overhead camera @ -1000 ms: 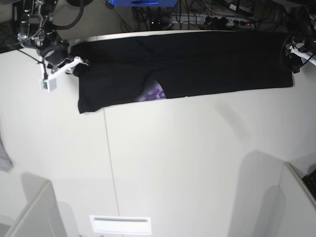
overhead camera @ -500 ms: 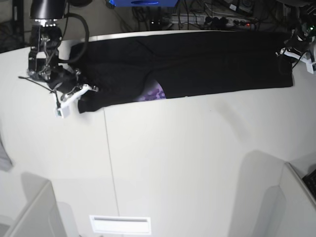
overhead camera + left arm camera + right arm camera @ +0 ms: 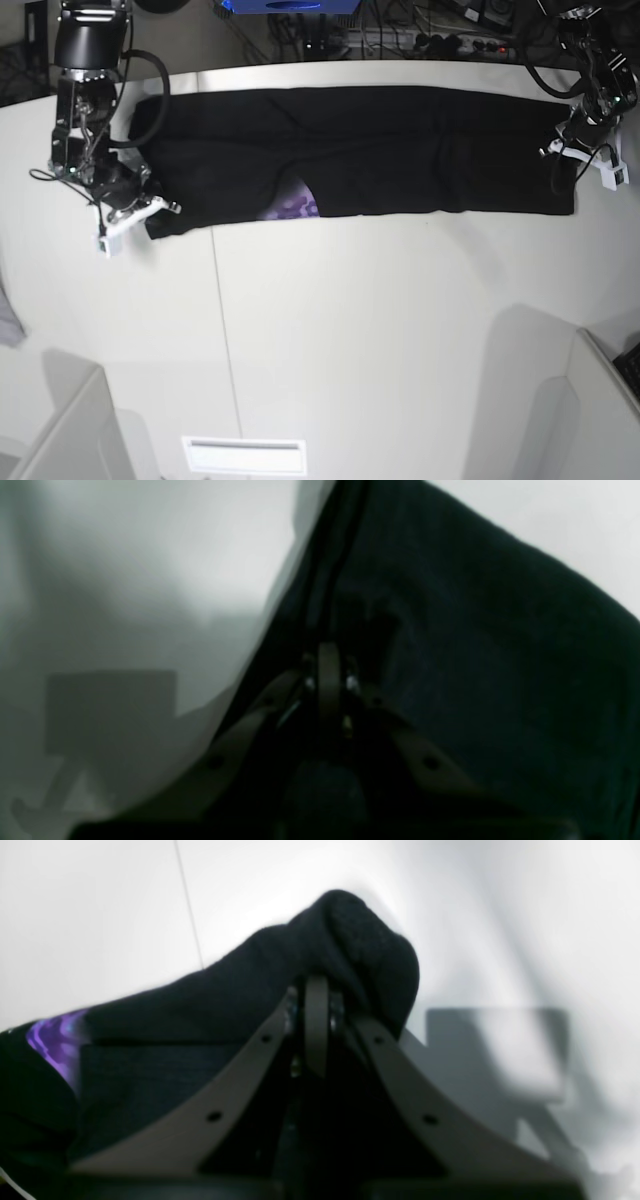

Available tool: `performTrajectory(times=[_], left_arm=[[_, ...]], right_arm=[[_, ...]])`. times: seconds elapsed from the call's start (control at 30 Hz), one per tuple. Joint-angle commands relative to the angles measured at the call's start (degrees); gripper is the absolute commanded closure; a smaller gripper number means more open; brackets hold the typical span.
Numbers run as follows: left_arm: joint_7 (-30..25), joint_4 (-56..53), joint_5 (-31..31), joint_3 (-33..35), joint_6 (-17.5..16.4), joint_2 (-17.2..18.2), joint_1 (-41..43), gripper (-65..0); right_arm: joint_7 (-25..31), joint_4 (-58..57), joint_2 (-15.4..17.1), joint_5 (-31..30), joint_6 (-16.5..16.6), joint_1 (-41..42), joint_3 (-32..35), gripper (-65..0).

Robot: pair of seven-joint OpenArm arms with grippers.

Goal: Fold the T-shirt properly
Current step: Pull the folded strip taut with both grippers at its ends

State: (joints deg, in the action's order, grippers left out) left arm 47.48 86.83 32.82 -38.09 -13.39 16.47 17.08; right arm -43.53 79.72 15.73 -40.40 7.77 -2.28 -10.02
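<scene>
T-shirt (image 3: 400,150) ends pinched by both grippers; table (image 3: 400,340) front bare.

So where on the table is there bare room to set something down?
The table is bare from the shirt's near edge forward. It is crowded along the far strip, where both hands pinch the shirt's ends.

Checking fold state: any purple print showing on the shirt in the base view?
Yes, a purple patch peeks out at the near edge of the black shirt on the table.
</scene>
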Motion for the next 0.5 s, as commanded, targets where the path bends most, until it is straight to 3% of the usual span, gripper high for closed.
performTrajectory(times=[0.0, 0.13, 0.47], left_arm=[[-0.67, 0.78, 0.37, -0.55, -0.11, 1.16, -0.33, 0.0], [-0.67, 0.78, 0.37, -0.64, -0.11, 3.18, -0.6, 0.0], [-0.67, 1.04, 0.46, -0.64, -0.11, 3.44, -0.16, 0.0]], right_arm=[[0.5, 1.9, 0.85, -0.61, 0.1, 0.83, -0.4, 0.0], [0.41, 3.75, 1.64, -0.61, -0.34, 0.92, -0.48, 0.0], [0.58, -1.0, 1.99, -0.61, -7.2, 4.17, -0.4, 0.0]])
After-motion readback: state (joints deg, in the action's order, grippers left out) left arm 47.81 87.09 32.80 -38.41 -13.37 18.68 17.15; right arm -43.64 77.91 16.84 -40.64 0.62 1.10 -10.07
